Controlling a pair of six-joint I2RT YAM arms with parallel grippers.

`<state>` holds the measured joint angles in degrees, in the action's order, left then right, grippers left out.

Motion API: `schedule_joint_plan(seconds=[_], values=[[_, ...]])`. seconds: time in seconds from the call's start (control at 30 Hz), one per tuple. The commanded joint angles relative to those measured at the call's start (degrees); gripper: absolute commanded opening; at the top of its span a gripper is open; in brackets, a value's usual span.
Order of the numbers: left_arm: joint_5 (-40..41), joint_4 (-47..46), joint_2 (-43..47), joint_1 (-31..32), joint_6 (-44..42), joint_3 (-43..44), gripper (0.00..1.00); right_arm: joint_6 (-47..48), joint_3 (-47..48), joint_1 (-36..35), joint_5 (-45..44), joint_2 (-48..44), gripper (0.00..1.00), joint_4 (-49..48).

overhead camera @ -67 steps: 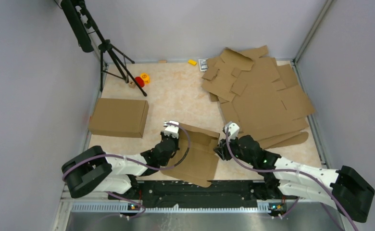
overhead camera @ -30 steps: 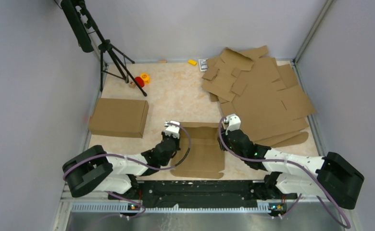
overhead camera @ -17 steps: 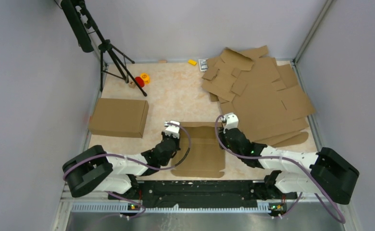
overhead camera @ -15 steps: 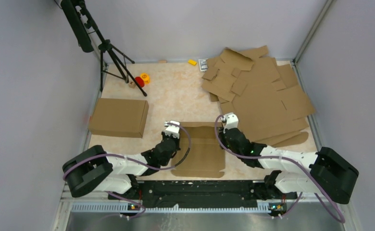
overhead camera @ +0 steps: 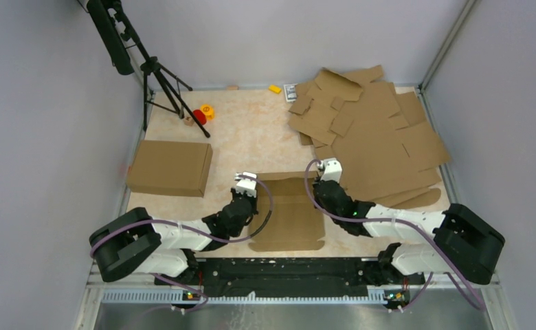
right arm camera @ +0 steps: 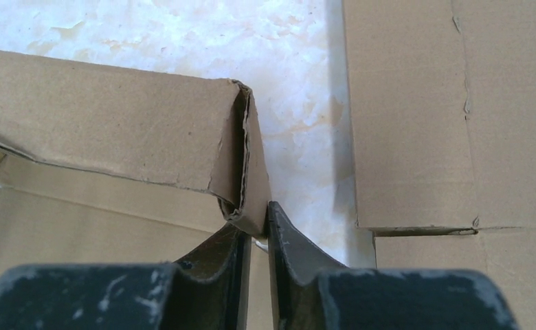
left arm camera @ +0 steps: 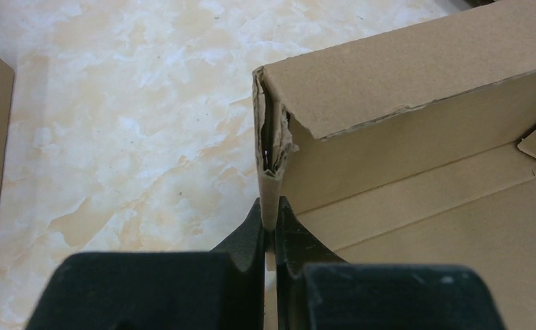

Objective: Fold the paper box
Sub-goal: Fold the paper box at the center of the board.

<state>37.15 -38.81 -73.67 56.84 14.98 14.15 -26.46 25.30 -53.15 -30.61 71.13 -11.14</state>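
Paper box (overhead camera: pixel 289 220), half-formed, near edge of counter (overhead camera: pixel 251 137). Left claw (left arm camera: pixel 269 206) clamped on left wall corner; right claw (right arm camera: pixel 257 227) nipped narrow onto right wall corner, to brace both walls upright.

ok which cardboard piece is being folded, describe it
Look at the table, middle of its near edge. The paper box lies there, the left gripper and right gripper pinching its raised far corners; the pile beside it is flat, the other box closed.

paper box (overhead camera: pixel 287 218): plain brown corrugated card, unprinted.
bench (overhead camera: pixel 248 137): cream, marbled with beige veins.
stacked blanks (overhead camera: pixel 378 141): same plain brown.
left arm (overhead camera: pixel 176 234) and right arm (overhead camera: pixel 404 222): white shells, black joints, purple cables.
tripod (overhead camera: pixel 153 67): black.
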Motion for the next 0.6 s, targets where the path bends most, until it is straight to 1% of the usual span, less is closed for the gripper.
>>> schedule_joint_plan(seconds=[0.0, 0.03, 0.07, 0.13, 0.2, 0.27, 0.3, 0.4, 0.43, 0.47, 0.5, 0.57], values=[[-0.41, -1.84, 0.54, 0.72, 1.01, 1.77, 0.0, -2.81, 2.55, -0.22, -3.5, 0.88, 0.2, -1.63], [-0.45, -1.87, 0.58, 0.8, 1.01, 1.76, 0.0, -2.88, 2.48, -0.21, -3.72, 0.81, 0.3, -1.68], [-0.41, -1.88, 0.53, 0.8, 1.04, 1.8, 0.0, -2.74, 2.43, -0.2, -3.83, 0.92, 0.34, -1.88], [-0.33, -1.86, 0.45, 0.75, 1.01, 1.76, 0.0, -2.41, 2.25, -0.27, -4.13, 1.07, 0.34, -2.5], [-0.32, -1.75, 0.5, 0.79, 1.01, 1.7, 0.0, -1.82, 2.14, -0.24, -4.51, 1.06, 0.29, -2.78], [-0.25, -1.71, 0.67, 0.84, 0.93, 1.6, 0.0, -1.19, 1.72, -0.15, -4.4, 0.75, 0.19, -3.68], [-0.23, -1.71, 0.79, 0.8, 0.93, 1.58, 0.0, -0.82, 1.36, -0.18, -4.2, 0.5, 0.16, -4.32], [-0.32, -1.69, 0.85, 0.9, 0.84, 1.62, 0.0, 0.28, 0.52, -0.14, -3.21, 0.06, 0.18, -6.59], [-0.32, -1.71, 0.87, 0.89, 0.84, 1.6, 0.0, 0.6, 0.47, -0.16, -3.07, 0.1, 0.16, -7.03], [-0.32, -1.71, 0.9, 0.9, 0.84, 1.58, 0.0, 0.76, 0.6, -0.12, -3.05, 0.28, 0.1, -7.27], [-0.32, -1.71, 0.92, 0.88, 0.76, 1.58, 0.0, 0.81, 0.79, -0.13, -3.3, 0.48, 0.0, -7.13], [-0.32, -1.63, 1.01, 0.9, 0.75, 1.58, 0.0, -0.18, 1.59, -0.12, -4.95, 1.12, 0.0, -5.72]])
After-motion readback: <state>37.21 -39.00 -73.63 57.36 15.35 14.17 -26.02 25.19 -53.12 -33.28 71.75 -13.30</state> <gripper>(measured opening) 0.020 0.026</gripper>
